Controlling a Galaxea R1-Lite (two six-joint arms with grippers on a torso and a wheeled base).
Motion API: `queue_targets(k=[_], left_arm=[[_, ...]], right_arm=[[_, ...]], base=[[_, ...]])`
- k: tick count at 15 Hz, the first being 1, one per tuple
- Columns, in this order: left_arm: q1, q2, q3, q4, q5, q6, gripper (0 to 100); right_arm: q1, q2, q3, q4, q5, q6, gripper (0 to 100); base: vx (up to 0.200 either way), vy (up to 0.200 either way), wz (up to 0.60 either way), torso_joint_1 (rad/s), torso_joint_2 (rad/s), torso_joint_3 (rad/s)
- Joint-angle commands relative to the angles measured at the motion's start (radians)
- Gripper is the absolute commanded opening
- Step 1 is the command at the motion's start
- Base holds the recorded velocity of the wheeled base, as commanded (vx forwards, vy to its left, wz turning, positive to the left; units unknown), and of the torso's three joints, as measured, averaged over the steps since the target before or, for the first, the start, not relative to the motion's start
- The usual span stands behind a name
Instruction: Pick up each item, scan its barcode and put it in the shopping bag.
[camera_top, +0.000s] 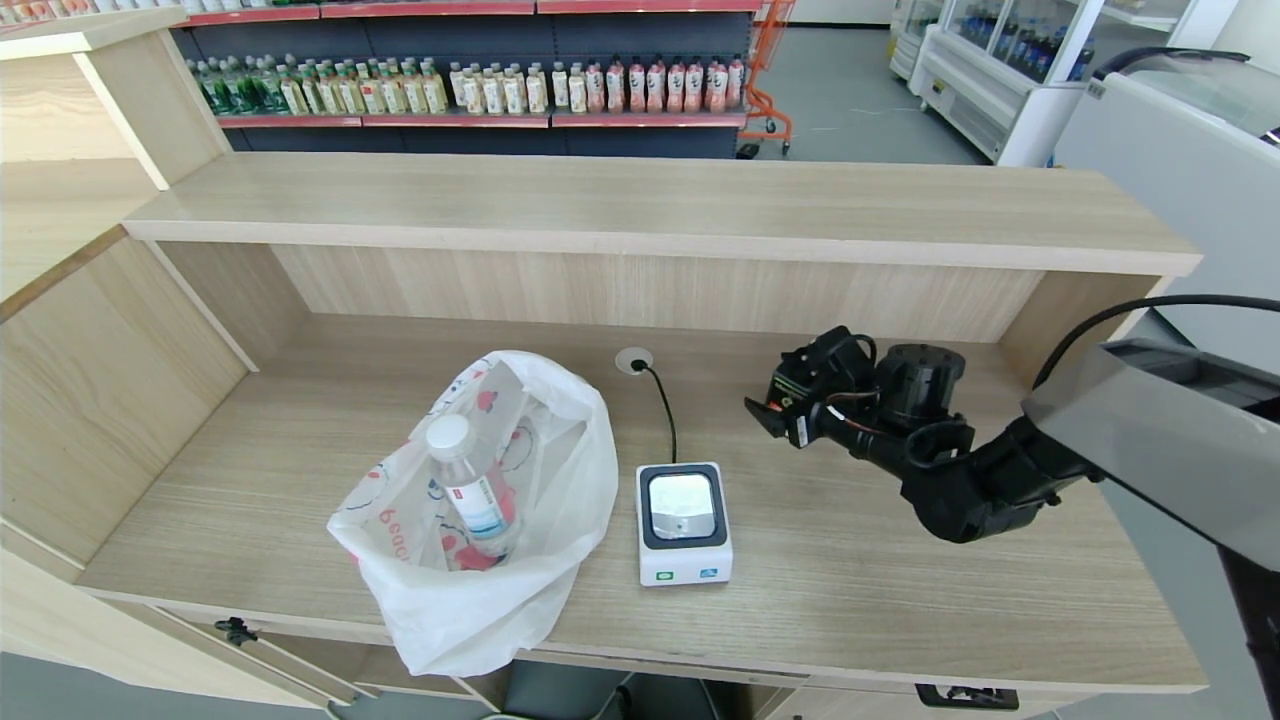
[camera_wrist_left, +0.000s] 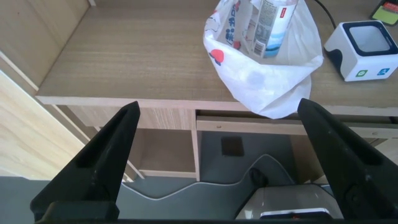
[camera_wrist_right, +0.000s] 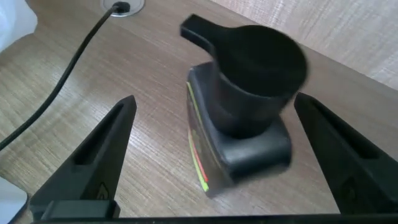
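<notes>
A white shopping bag (camera_top: 480, 600) (camera_wrist_left: 267, 81) stands at the counter's front edge with a clear bottle (camera_top: 470, 490) (camera_wrist_left: 270, 25) upright inside it. To its right lies the white barcode scanner (camera_top: 683, 520) (camera_wrist_left: 364, 43). A black item (camera_wrist_right: 249, 93), a round cup-like top on a black box with a coloured stripe, rests on the counter near the back wall. My right gripper (camera_top: 790, 400) (camera_wrist_right: 214, 102) hovers over it, open, one finger on each side and not touching. My left gripper (camera_wrist_left: 217, 107) is open and holds nothing, raised in front of the counter.
The scanner's black cable (camera_top: 662, 410) (camera_wrist_right: 56, 93) runs back to a hole (camera_top: 634, 360) in the counter. The counter (camera_top: 850, 600) has a raised back wall and side panels. Drawers (camera_wrist_left: 242, 130) sit under its front edge. Shelves of bottles (camera_top: 470, 90) stand beyond.
</notes>
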Motion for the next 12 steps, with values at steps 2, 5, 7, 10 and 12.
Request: queue_targets(k=[2,5,7,10,12], left_arm=[[0.000,0.000,0.000,0.000,0.000,0.000,100],[0.000,0.001,0.000,0.000,0.000,0.000,100],[0.000,0.001,0.000,0.000,0.000,0.000,100],[0.000,0.000,0.000,0.000,0.000,0.000,100],[0.000,0.000,0.000,0.000,0.000,0.000,100]], right_arm=[[0.018,0.056,-0.037,-0.001,0.000,-0.003,100],[0.019,0.084,-0.065,0.001,0.000,-0.034,100],[0.024,0.102,-0.105,0.002,0.000,-0.035,100],[0.038,0.127,-0.167,0.008,0.000,-0.037,100],[0.041,0.128,-0.170,0.015,-0.001,-0.051,0]], base=[[0.000,0.000,0.00,0.000,0.00,0.000],[0.000,0.000,0.00,0.000,0.00,0.000],[0.000,0.000,0.00,0.000,0.00,0.000],[0.000,0.000,0.00,0.000,0.00,0.000],[0.000,0.000,0.00,0.000,0.00,0.000]])
